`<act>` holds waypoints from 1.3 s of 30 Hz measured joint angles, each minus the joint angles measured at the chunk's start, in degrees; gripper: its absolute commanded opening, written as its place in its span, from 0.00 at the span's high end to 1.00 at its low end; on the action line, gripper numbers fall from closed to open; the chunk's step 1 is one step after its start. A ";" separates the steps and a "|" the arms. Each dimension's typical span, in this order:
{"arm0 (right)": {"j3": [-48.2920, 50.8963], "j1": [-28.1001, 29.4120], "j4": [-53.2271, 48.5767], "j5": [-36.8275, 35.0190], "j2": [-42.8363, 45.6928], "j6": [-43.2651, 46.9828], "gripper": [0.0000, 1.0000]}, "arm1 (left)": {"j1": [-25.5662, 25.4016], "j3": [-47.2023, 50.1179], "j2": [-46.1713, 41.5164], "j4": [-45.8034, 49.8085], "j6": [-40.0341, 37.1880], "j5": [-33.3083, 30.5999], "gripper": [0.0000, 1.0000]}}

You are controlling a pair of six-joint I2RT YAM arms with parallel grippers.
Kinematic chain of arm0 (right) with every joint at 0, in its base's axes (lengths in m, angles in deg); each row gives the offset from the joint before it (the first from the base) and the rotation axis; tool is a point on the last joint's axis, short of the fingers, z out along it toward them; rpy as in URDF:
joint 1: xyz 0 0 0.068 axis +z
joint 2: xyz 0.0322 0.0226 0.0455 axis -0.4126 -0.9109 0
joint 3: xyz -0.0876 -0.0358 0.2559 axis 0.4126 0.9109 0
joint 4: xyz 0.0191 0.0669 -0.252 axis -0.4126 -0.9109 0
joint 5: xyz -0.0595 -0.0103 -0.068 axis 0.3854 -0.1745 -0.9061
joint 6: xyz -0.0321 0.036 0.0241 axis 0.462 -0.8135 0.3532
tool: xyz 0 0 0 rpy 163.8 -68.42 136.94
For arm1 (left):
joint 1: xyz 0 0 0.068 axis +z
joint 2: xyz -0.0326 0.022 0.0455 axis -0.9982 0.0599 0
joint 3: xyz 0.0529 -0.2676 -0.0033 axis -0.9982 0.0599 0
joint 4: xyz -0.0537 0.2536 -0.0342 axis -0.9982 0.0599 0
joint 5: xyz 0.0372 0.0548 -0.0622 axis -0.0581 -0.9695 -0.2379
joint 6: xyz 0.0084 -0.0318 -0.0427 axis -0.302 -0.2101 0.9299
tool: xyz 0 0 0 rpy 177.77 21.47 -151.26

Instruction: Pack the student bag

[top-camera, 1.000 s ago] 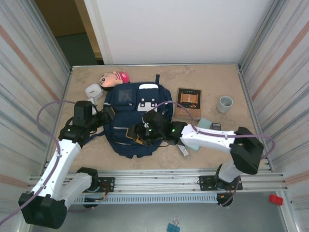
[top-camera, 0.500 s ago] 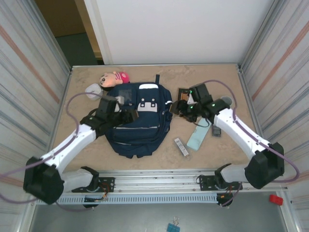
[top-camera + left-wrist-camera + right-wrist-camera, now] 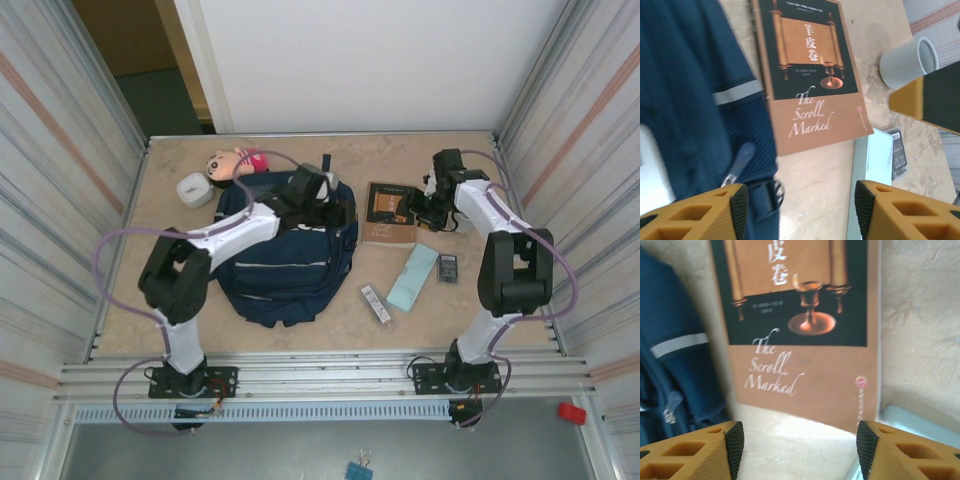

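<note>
Little looks packed (my guess): the large navy-blue fabric backpack (image 3: pixel 285 265) lies on the worktop (image 3: pixel 470 320), the brown paperback book (image 3: pixel 390 215) just beside it, my left claw (image 3: pixel 801 200) and right claw (image 3: pixel 800 440) both gaping empty.

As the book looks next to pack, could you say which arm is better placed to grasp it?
Likely right: right gripper hovers open at the book; left gripper is over the backpack.

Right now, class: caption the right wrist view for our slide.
Open right tool hovers above the brown book beside the navy student bag.
</note>
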 measured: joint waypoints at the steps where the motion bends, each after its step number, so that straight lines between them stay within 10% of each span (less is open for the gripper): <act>1: -0.28 -0.39 0.24 0.00 -0.98 0.46 0.38 | -0.42 -1.73 1.95 -0.07 0.02 0.33 0.41; 13: -2.51 -1.36 1.81 -0.04 -7.82 4.42 0.36 | -3.21 -16.39 19.34 1.99 -0.22 0.13 0.41; 26: -2.51 -2.67 1.99 -0.48 -6.82 4.59 0.27 | -2.78 -3.74 11.06 0.39 -0.66 -2.45 0.40; 39: -4.66 -2.67 2.43 -2.71 -9.42 4.83 0.28 | -2.80 -19.43 18.38 1.55 -0.59 -2.21 0.41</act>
